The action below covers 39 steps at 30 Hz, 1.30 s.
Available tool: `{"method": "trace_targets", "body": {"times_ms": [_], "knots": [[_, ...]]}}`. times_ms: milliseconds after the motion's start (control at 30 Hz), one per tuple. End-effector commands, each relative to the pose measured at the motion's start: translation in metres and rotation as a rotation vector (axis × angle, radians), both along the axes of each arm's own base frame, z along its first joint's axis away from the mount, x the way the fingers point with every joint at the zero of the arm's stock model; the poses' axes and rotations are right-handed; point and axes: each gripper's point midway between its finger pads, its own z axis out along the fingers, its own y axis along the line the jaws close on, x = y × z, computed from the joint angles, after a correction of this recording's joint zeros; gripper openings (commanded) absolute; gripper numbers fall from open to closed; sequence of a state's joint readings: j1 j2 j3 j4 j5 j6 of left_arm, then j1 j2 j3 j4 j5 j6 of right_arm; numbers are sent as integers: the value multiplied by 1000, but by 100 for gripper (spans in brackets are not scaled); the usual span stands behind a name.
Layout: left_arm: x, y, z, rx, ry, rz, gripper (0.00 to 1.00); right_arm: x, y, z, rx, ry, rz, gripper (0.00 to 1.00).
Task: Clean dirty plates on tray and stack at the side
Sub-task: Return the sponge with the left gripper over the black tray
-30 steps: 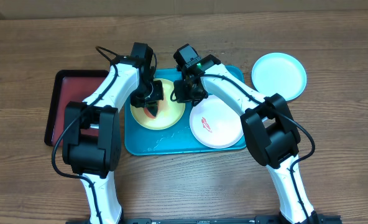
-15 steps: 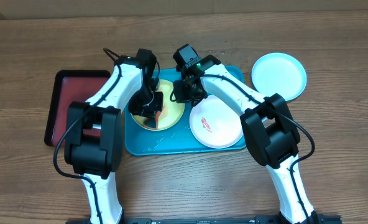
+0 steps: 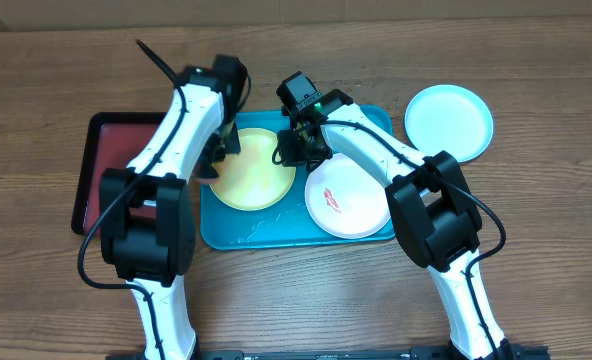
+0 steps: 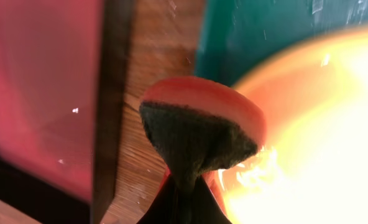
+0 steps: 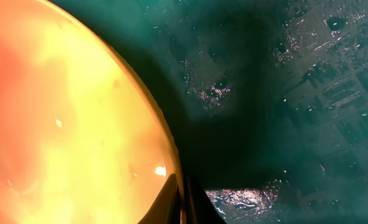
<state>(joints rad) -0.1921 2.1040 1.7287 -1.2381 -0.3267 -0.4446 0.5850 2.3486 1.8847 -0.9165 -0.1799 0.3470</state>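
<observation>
The light green plate lies in the left half of the turquoise tray. My right gripper is shut on its right rim; the right wrist view shows the jaws pinching the rim of the plate. My left gripper is shut on an orange sponge with a dark scouring face, held at the plate's left edge over the tray's left rim. The white plate with a red smear lies in the tray's right half. The pale blue plate lies on the table to the right of the tray.
A dark red tray with a black rim lies just left of the turquoise tray, a strip of wooden table between them. The turquoise tray's floor is wet.
My left gripper has carried the sponge from the middle of the green plate to its left edge. The red smear there no longer shows. The right gripper has kept its hold.
</observation>
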Motion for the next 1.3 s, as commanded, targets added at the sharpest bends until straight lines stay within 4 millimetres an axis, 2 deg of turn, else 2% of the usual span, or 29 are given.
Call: {"method": "trace_targets", "body": {"times_ms": [0,100,233,367,467,633,767,900,1000,1100,1167,1233,1267], "knots": [[13,15,30,20,-106,83,4,-6,-6,-19,-42,27,-3,4],[8,31,43,20,-118,121,4,-6,-6,-19,-42,27,-3,4],[-4,72,45,26,-96,247,4,-5,-6,-19,-42,24,1,4],[-14,108,29,-87,-77,386,4,-4,-5,-18,-37,17,0,4],[-18,126,14,-161,-84,450,4,-3,-5,-18,-36,15,0,4],[-18,122,-14,-354,-89,403,4,-3,-5,-18,-36,15,0,4],[-23,129,-32,-351,-97,421,4,-4,-5,-18,-36,16,0,4],[-20,137,-35,-311,-118,423,4,-4,-5,-18,-38,20,0,4],[-17,142,-34,-288,-134,421,14,-3,-5,-17,-36,16,0,4],[-17,143,-34,-284,-136,420,16,3,-1,-5,-22,-7,0,4],[-18,146,-34,-265,-135,422,25,15,3,22,-9,-63,2,4],[-18,147,-34,-260,-133,422,35,27,-2,44,-45,-131,-1,4],[-19,147,-34,-261,-131,422,50,33,-4,59,-77,-182,14,4]]}}
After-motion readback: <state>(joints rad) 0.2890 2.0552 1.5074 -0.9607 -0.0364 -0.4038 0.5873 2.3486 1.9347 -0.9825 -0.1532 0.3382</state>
